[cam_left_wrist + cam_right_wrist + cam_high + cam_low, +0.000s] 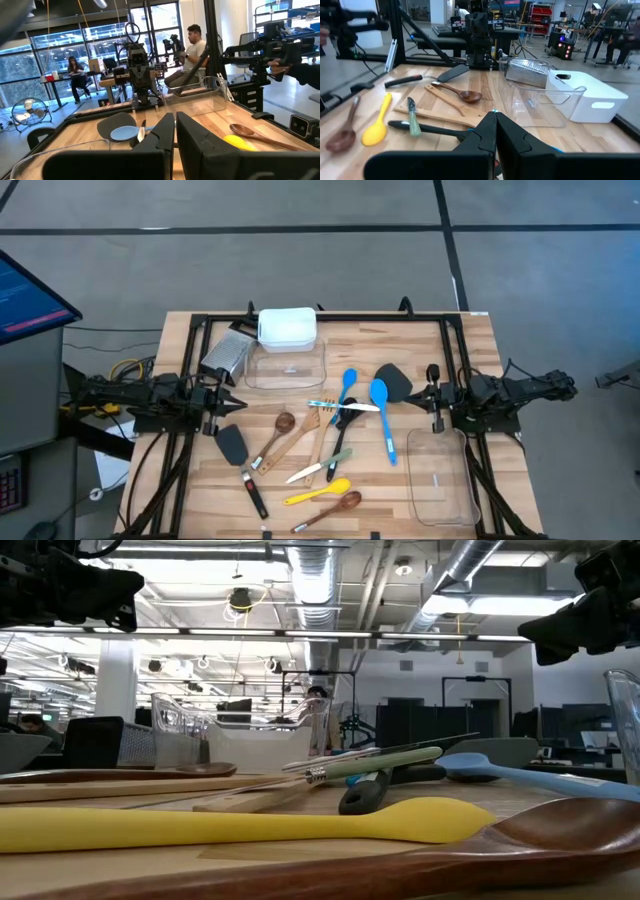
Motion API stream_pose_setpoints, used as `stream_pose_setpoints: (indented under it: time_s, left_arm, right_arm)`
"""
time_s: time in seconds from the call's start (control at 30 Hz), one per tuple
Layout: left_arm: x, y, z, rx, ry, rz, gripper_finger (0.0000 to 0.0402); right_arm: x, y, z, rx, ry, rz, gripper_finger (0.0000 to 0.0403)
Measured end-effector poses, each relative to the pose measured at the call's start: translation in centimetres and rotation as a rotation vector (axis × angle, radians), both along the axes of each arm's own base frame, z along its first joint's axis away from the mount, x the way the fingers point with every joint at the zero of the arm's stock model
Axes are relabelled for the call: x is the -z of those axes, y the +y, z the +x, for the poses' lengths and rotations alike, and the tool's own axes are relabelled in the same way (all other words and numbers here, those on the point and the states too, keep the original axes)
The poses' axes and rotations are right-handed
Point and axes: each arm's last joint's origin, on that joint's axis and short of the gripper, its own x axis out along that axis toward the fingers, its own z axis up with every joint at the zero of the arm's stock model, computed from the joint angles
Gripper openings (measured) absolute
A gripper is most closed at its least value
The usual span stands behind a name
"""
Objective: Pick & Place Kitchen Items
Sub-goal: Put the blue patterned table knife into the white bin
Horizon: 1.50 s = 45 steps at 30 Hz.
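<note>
Tabletop utensils (330,442) lie between both closed end effectors.

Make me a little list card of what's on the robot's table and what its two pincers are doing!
table: wooden table
utensils: blue spoon, yellow spoon, wooden spoon, black spatula, scattered mid-table
tubs: clear tub at back, another clear tub front right
extras: white bin, metal grater
left pincer: shut, empty
right pincer: shut, empty

A light wooden slatted table (380,340) carries two blue silicone spoons (381,416), black spatulas (232,444), wooden spoons (276,432), a yellow silicone spoon (318,493), small knives (310,473), a metal grater (226,352), a white tub (287,327) and clear rectangular plastic tubs (440,476).
</note>
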Motion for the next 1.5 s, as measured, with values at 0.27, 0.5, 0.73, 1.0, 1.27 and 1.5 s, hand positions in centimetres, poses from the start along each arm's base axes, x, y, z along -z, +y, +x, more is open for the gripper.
stream_pose_setpoints:
  time_s: [0.27,0.5,0.73,1.0,1.27,1.5]
  left_arm:
    - [-0.1,0.0,0.0,0.021,0.010,-0.139,0.0008]
    - [-0.3,0.0,0.0,0.026,-0.003,-0.177,0.0008]
    - [-0.3,0.0,0.0,0.024,-0.005,-0.174,0.0008]
    - [-0.3,0.0,0.0,0.021,-0.007,-0.174,0.0008]
    - [-0.4,0.0,-0.1,0.026,-0.017,-0.199,0.0008]
    - [-1.6,0.0,-0.3,0.039,-0.146,-0.216,0.0008]
  right_arm:
    - [0.0,0.0,0.0,0.009,-0.006,0.116,0.0000]
    - [0.0,0.0,0.0,0.009,-0.006,0.116,0.0000]
    - [0.0,0.0,0.0,0.009,-0.006,0.116,0.0000]
    - [0.0,0.0,0.0,0.009,-0.006,0.116,0.0000]
    - [-0.1,0.0,0.0,0.009,-0.009,0.117,0.0000]
    - [-0.8,0.0,0.0,0.005,-0.082,0.133,0.0000]
